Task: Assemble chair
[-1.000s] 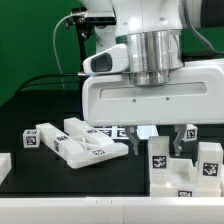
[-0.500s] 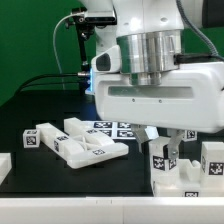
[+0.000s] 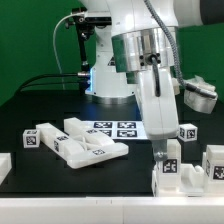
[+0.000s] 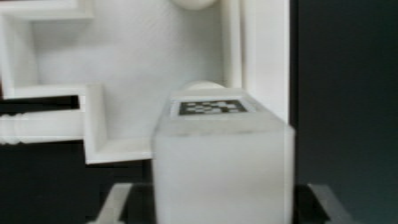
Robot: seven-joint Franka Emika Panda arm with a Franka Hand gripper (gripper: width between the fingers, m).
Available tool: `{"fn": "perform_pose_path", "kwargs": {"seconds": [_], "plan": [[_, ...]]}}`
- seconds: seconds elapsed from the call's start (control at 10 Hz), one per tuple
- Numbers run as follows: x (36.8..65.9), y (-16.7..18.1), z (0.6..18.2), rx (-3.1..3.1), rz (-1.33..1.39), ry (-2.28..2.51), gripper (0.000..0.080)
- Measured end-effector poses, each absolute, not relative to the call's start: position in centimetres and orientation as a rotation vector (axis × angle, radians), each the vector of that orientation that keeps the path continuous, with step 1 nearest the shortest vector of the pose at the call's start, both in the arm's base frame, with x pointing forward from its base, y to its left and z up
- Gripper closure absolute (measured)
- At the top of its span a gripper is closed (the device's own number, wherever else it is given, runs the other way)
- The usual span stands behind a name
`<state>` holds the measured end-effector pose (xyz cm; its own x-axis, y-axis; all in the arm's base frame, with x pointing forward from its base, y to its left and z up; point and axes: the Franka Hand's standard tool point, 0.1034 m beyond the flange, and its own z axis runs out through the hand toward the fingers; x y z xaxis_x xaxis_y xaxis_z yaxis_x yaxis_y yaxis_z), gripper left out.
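The gripper (image 3: pixel 167 155) clasped a white chair block (image 4: pixel 222 160). The block's side bore a black-and-white square tag (image 4: pixel 212 107).

I see white chair parts (image 3: pixel 85 143) carrying black-and-white square tags (image 3: pixel 171 166) on a black table (image 3: pixel 100 175), a green backdrop (image 3: pixel 30 40) behind the white arm (image 3: pixel 150 70).

The robot arm's white two-finger gripper (image 3: pixel 167 160) now shows its narrow side instead of spanning the frame's right half, and sits at a chunky white tagged plastic block (image 3: pixel 171 172) at lower right. The thin flat white marker board (image 3: pixel 115 128) at centre is now uncovered.
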<state>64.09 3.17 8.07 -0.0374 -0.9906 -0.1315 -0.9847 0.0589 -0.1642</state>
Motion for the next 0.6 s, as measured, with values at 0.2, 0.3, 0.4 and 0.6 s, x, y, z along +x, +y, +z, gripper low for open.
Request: {"fn": "perform_pose_path", "kwargs": {"seconds": [0.2,0.3,0.4,0.6], "plan": [[63.9,3.4,8.0,-2.166,-0.055,2.011,0.0320],[63.7,3.9,8.0,-2.308,-0.068,1.880,0.0320],[63.7,4.4,8.2,-2.439,-0.092,1.730,0.0189],[63.8,4.3,8.2,-2.586,-0.116,1.524,0.0156]]}}
